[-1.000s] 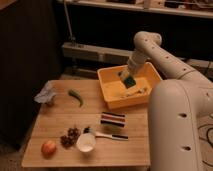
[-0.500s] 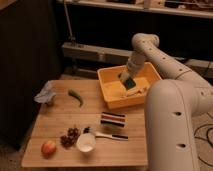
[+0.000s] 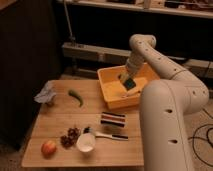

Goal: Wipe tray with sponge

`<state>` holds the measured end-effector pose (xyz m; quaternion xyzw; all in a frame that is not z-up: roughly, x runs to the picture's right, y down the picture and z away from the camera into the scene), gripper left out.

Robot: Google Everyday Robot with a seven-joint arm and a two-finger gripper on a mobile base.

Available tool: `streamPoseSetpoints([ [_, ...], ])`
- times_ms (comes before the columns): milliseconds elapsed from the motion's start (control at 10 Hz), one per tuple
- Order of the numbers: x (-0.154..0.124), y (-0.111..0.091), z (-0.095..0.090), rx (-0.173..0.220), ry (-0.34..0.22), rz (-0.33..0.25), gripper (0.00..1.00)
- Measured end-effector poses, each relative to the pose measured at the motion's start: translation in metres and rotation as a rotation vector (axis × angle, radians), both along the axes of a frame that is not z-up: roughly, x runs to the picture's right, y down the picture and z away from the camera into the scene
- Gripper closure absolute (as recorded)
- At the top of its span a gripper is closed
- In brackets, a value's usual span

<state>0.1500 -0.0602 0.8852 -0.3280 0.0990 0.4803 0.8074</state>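
The yellow-orange tray (image 3: 111,95) stands at the back right of the wooden table. My gripper (image 3: 127,81) reaches down into it from the right and holds the sponge (image 3: 130,84), yellow with a dark green face, above the tray floor near its middle. The white arm (image 3: 160,60) arches over the tray's right side and hides that corner.
On the table (image 3: 60,120): a striped dark-and-white block (image 3: 113,119), a white cup (image 3: 86,142), a brush or utensil (image 3: 107,134), grapes (image 3: 70,137), an apple (image 3: 48,147), a green pepper (image 3: 76,96), a crumpled grey cloth (image 3: 46,93). A dark shelf stands behind.
The gripper with the sponge has shifted slightly inside the tray. The other objects have not moved.
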Motion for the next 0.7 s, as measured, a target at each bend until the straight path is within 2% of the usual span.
streamPoseSetpoints([
  [400,-0.01,0.004,0.005,-0.019,-0.012,-0.036,1.0],
  [700,-0.018,0.017,0.003,-0.046,-0.025,-0.067,1.0],
])
